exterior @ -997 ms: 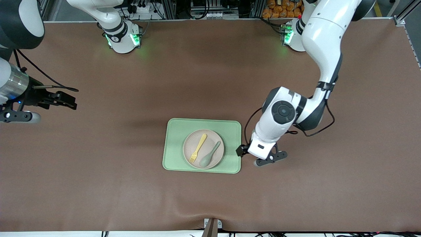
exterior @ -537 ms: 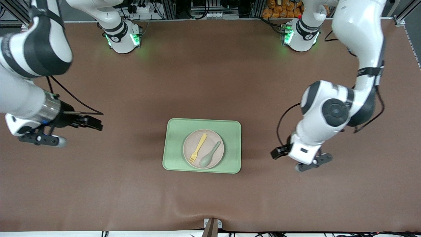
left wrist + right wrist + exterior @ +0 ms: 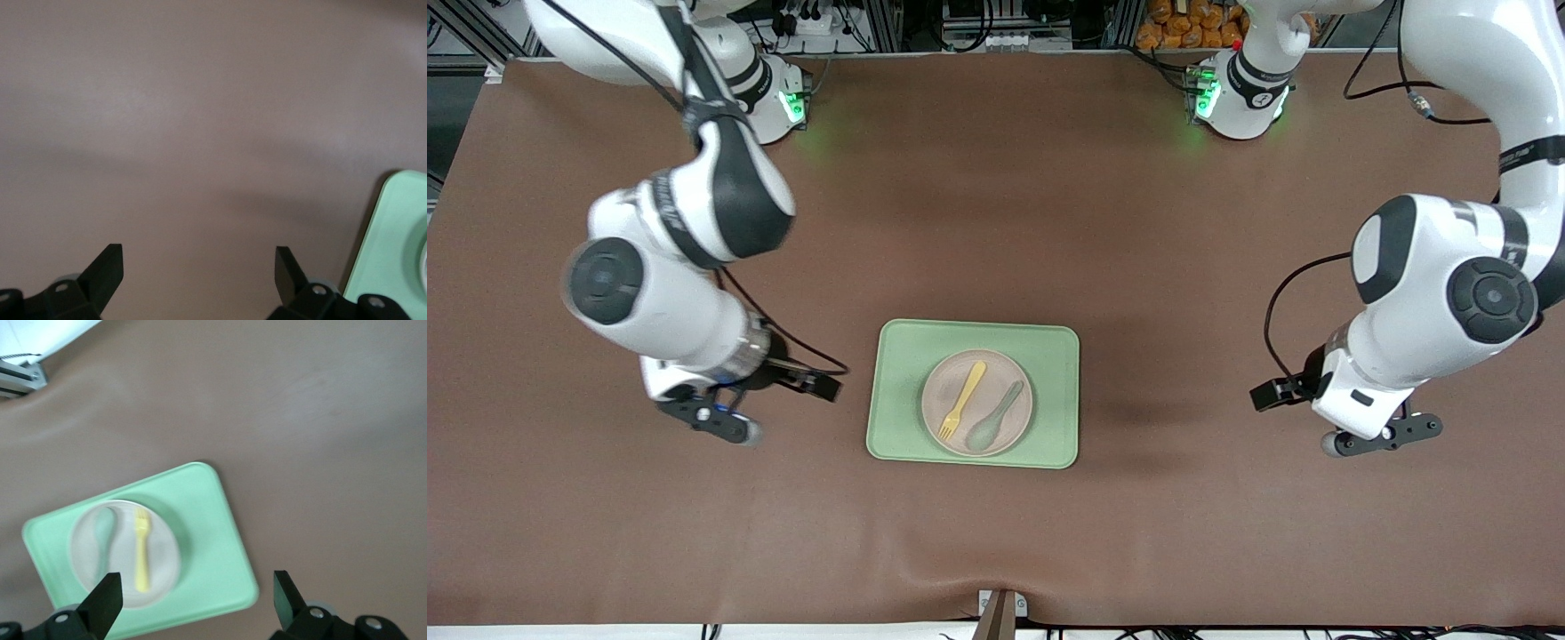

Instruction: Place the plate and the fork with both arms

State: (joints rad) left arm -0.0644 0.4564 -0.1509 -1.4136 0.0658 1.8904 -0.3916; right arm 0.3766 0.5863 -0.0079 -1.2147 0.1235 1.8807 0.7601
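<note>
The pale beige-pink plate [image 3: 996, 366] lies on the light-green tray [image 3: 898, 400] in the middle of the table. The pale-yellow fork [image 3: 963, 400] lies on the plate beside a grey-green spoon [image 3: 994, 418]. My right gripper [image 3: 827, 387] is open and empty over the bare table, just off the tray's edge toward the right arm's end. Its wrist view shows the open gripper [image 3: 197, 583], the tray [image 3: 213, 540], the plate [image 3: 163, 547] and the fork [image 3: 141, 550]. My left gripper [image 3: 1267, 393] is open and empty [image 3: 199, 257], over bare table well off the tray toward the left arm's end.
The brown table mat [image 3: 996, 222] is bare around the tray. A corner of the tray [image 3: 400, 247] shows in the left wrist view. A small bracket [image 3: 1000, 609] sits at the table edge nearest the front camera.
The left arm has drawn away from the tray's edge toward its own end of the table. The right arm has swung in from the table's end to just beside the tray.
</note>
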